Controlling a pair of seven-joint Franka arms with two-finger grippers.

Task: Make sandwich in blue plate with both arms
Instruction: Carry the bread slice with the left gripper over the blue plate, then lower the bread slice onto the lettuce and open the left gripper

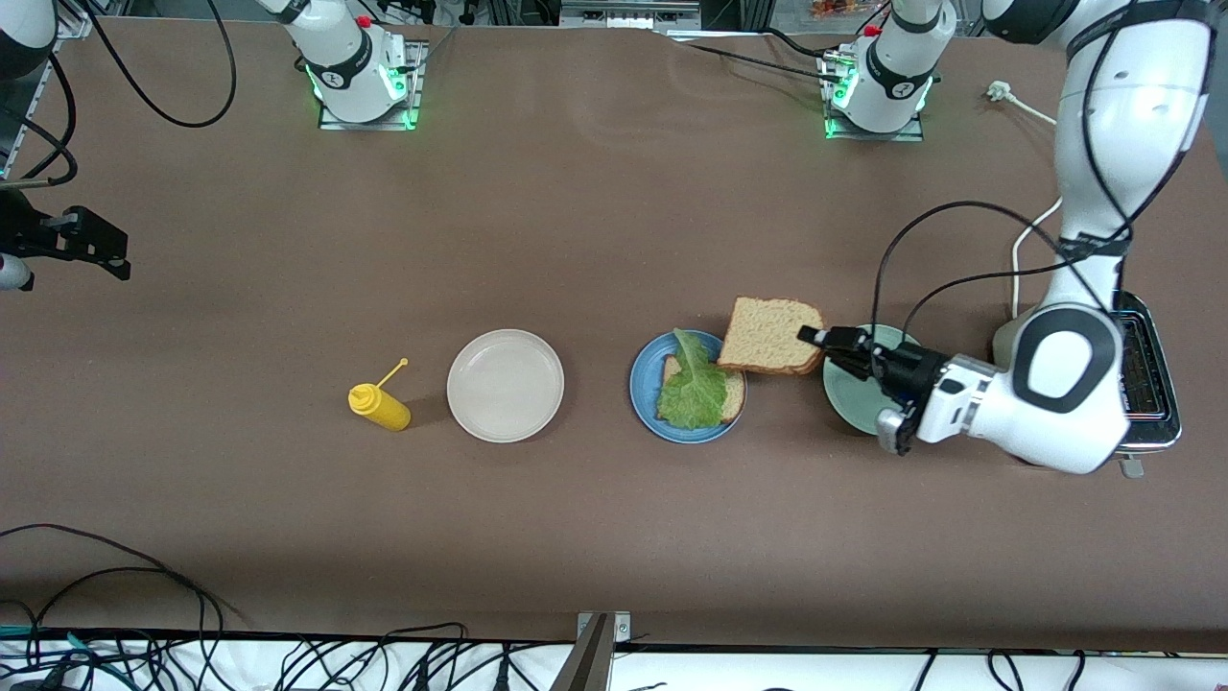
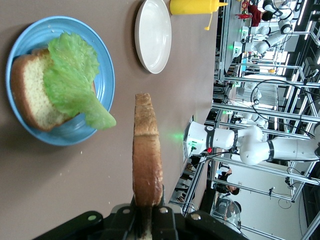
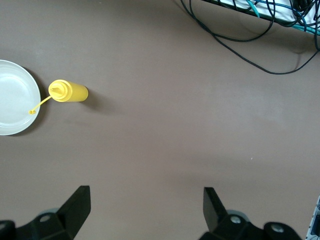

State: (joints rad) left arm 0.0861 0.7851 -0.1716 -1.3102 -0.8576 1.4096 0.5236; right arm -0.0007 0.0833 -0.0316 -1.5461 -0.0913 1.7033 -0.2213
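Observation:
The blue plate (image 1: 645, 379) (image 2: 107, 65) holds one brown bread slice (image 1: 734, 392) (image 2: 27, 95) with a ruffled green lettuce leaf (image 1: 693, 389) (image 2: 75, 75) lying on it. My left gripper (image 1: 815, 338) (image 2: 147, 210) is shut on the crust edge of a second bread slice (image 1: 770, 336) (image 2: 146, 150). It holds that slice flat in the air over the blue plate's rim at the side toward the left arm's end. My right gripper (image 1: 120, 259) (image 3: 146, 205) waits open and empty, high over the right arm's end of the table.
A pale green plate (image 1: 849, 408) lies under the left wrist, with a toaster (image 1: 1146, 374) beside it. A beige plate (image 1: 506, 385) (image 2: 152, 35) (image 3: 12, 97) and a yellow squeeze bottle (image 1: 379, 405) (image 2: 192, 6) (image 3: 69, 91) sit toward the right arm's end. Cables hang along the table's front edge.

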